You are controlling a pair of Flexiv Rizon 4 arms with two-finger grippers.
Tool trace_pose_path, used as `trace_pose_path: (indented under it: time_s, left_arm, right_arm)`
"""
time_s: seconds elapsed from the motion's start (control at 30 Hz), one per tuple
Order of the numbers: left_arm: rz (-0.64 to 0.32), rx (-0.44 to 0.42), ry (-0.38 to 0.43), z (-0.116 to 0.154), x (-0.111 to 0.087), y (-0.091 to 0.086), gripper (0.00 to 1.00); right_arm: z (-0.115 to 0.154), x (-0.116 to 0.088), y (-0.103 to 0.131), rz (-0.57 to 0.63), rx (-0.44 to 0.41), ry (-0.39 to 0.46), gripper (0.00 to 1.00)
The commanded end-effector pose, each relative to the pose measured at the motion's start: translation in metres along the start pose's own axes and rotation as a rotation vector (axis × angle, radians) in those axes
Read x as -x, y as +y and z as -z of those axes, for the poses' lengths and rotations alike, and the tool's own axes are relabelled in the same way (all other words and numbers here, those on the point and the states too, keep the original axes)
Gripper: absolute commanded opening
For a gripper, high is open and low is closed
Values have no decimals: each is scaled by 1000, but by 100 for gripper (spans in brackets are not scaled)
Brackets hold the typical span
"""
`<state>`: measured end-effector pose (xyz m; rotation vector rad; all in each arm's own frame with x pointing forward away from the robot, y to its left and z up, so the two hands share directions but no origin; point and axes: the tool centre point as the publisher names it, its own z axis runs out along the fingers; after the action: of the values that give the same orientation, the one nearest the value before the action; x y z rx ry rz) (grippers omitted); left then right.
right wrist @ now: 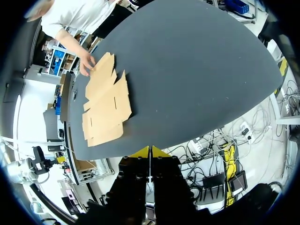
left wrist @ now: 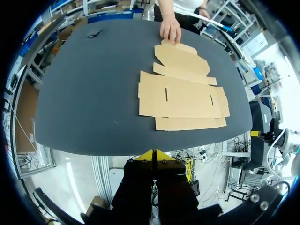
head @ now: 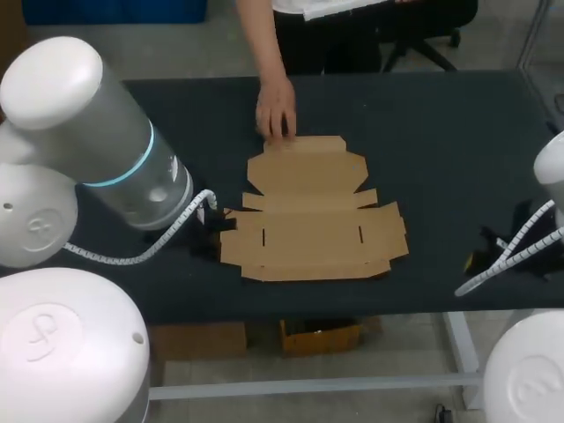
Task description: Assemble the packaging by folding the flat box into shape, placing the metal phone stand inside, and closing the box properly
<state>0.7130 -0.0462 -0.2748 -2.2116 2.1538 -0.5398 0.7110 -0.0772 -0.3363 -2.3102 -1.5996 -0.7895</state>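
A flat brown cardboard box blank (head: 313,216) lies unfolded in the middle of the dark table (head: 423,141). A person's hand (head: 275,107) rests on its far flap. From the left wrist the blank (left wrist: 183,91) is well ahead of my left gripper (left wrist: 154,152), whose yellow tips are pressed together near the table's front edge. My right gripper (right wrist: 149,150) is shut too, empty, over the table's right front part, with the blank (right wrist: 105,108) far ahead and to one side. In the head view the left gripper is visible just left of the blank. No metal phone stand is in sight.
A small dark object (left wrist: 95,33) lies near the table's far left corner. Bare cloth surrounds the blank, widest on the right side (head: 458,176). My left arm's big joints (head: 97,132) stand over the table's left part.
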Motion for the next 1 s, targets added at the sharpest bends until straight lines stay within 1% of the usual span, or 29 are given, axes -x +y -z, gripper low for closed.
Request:
trace_pose_path:
  time_s: [0.03,0.2,0.4,0.5,0.67,0.8,0.9,0.93,1.0]
  left_arm:
    - [-4,-6,21,2,11,3,0]
    - [-4,-2,27,-1,17,-3,0]
    - [-1,-11,46,0,23,-15,0]
    - [2,-8,50,-1,26,-18,0]
    - [3,6,49,-1,29,-19,0]
    - [-7,7,51,-1,29,-15,0]
    - [-25,16,40,-3,27,-13,0]
    - [-28,18,38,-3,27,-13,9]
    - [-32,23,35,-4,25,-14,17]
  right_arm:
    - [0,3,4,1,-14,155,0]
    - [-1,7,8,-8,-17,150,0]
    - [1,10,18,-18,-12,184,0]
    - [3,9,22,-22,-6,186,0]
    - [3,9,23,-14,-13,182,0]
    - [2,9,23,7,-39,186,0]
    - [-1,9,23,36,-82,183,0]
    - [-3,8,25,45,-99,174,0]
    - [-7,6,29,60,-130,161,0]
